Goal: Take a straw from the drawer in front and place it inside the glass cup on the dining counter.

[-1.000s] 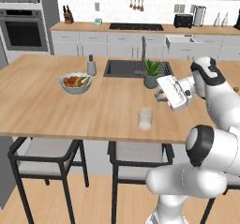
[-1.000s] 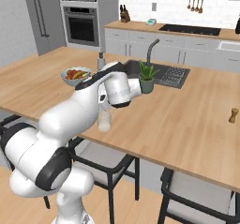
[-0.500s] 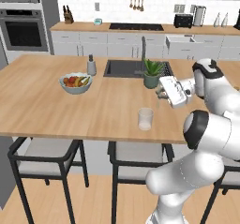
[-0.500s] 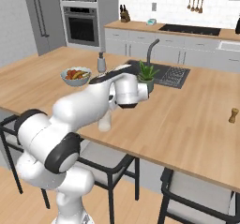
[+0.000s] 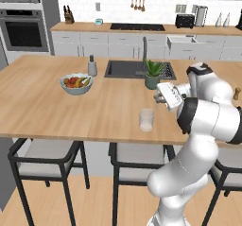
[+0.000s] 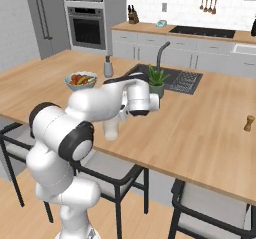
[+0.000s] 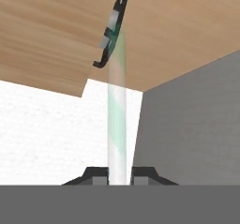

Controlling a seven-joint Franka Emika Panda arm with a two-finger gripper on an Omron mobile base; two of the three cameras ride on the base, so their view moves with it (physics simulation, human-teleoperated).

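Note:
The glass cup (image 5: pixel 147 120), a short whitish tumbler, stands near the front edge of the light-wood dining counter (image 5: pixel 47 107). My gripper (image 5: pixel 160 100) hovers just right of the cup and a little above its rim. In the hand view the gripper (image 7: pixel 117 175) is shut on a pale green-and-white striped straw (image 7: pixel 117 106), which rises straight up from between the fingertips (image 7: pixel 96 175) over the counter's edge (image 7: pixel 56 31). From the right base view my arm covers only the top of the cup (image 6: pixel 111 129). The drawer is in view at the back counter.
On the counter are a fruit bowl (image 5: pixel 76 83), a grey shaker bottle (image 5: pixel 92 66), a potted plant (image 5: pixel 152 73) beside the dark sink (image 5: pixel 127 69), and a pepper mill (image 6: pixel 246 123). Black-framed stools (image 5: pixel 42 154) stand under the front edge.
The hand with the straw has shifted slightly left and lower, closer to the cup. The arm's upper links have swung higher. The cup and the other things have stayed put.

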